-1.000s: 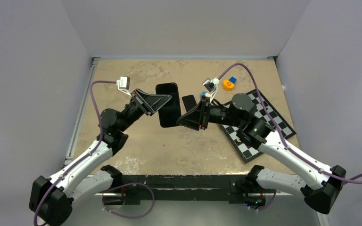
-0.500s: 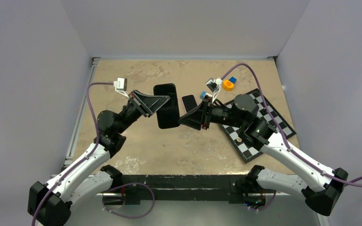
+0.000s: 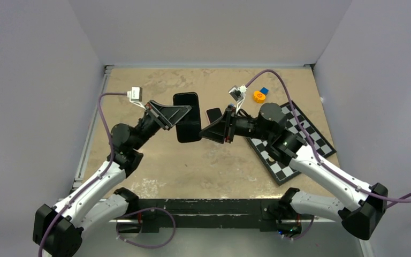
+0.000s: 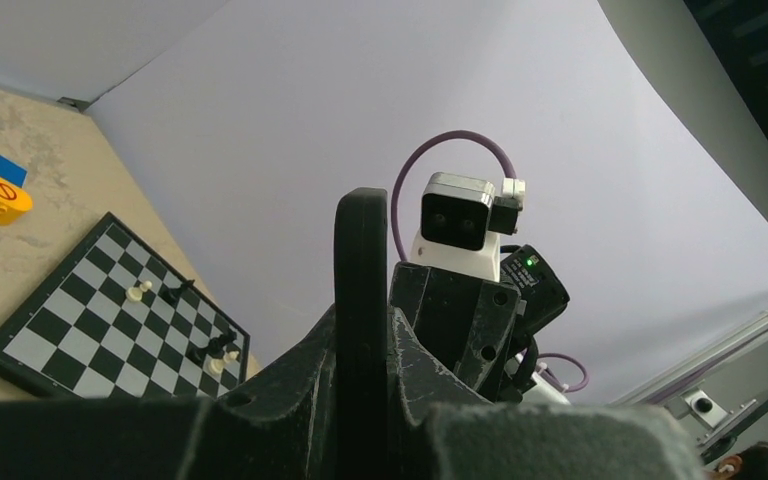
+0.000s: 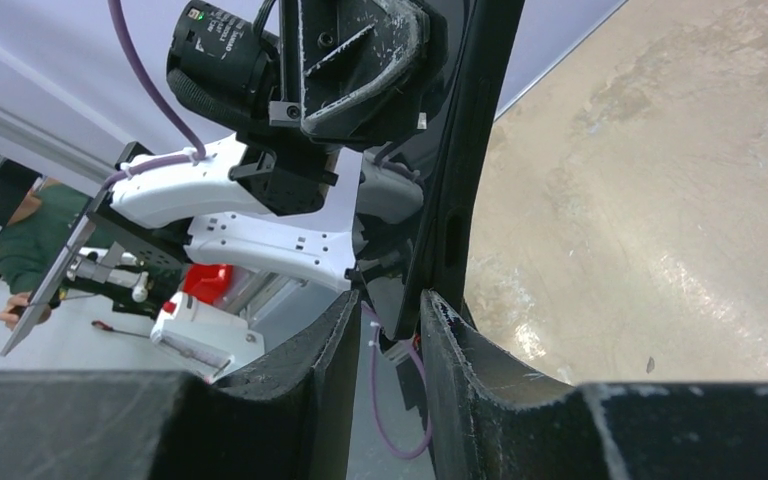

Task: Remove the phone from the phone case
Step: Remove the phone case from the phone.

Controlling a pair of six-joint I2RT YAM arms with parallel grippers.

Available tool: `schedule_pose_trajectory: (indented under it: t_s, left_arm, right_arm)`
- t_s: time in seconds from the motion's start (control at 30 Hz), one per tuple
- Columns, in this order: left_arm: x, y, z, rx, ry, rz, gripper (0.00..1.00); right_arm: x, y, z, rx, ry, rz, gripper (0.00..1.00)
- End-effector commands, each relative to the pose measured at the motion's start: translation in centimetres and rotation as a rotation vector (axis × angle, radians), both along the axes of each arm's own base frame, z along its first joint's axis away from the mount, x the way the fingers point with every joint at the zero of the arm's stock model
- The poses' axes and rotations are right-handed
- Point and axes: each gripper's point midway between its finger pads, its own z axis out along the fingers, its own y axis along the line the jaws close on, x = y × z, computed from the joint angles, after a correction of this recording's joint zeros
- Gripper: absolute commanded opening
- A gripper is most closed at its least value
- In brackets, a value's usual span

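A black phone in its black case (image 3: 188,104) is held in the air over the middle of the table. My left gripper (image 3: 182,118) is shut on its left edge; in the left wrist view the dark edge (image 4: 361,250) stands upright, clamped in my left gripper (image 4: 361,345). My right gripper (image 3: 203,134) is at the phone's right lower corner. In the right wrist view the phone's edge (image 5: 465,150) runs down to my right gripper (image 5: 392,315), which is narrowly open with a gap showing. I cannot tell phone from case.
A small black flat object (image 3: 214,113) lies on the table behind the right gripper. A chessboard (image 3: 294,140) with a few pieces lies at the right. An orange toy (image 3: 259,96) and a blue block (image 3: 264,90) sit behind it.
The left gripper has kept the phone about where it was. The right gripper has barely moved and stays at the phone's right edge.
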Motion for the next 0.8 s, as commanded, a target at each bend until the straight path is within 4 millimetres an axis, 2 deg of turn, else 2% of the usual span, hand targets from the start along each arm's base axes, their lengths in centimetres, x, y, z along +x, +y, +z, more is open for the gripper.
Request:
schedule_pose_trajectory:
  t_s: [0.0,0.3,0.47,0.6,0.77]
  left_arm:
    - [-3.4,-0.3,5.4,-0.132,-0.137,-0.124,0.00]
    - [-3.8,-0.4,5.4,-0.177,-0.161,-0.143,0.00]
    - [-3.9,0.4,5.7,-0.176,-0.187,-0.092,0.00]
    - [-3.4,0.7,5.6,-0.209,-0.154,-0.077,0.00]
    - [-3.8,1.1,6.9,-0.345,-0.131,-0.148,0.00]
  right_arm:
    - [0.0,1.9,-0.4,0.013,0.015,0.075,0.34]
    - [0.7,3.4,1.7,0.048,0.020,0.112,0.34]
    - [0.5,3.3,1.6,0.102,0.121,0.107,0.36]
    - [0.4,3.3,1.1,0.136,0.165,0.106,0.37]
    - [1.9,3.7,-1.8,-0.009,0.151,0.049,0.39]
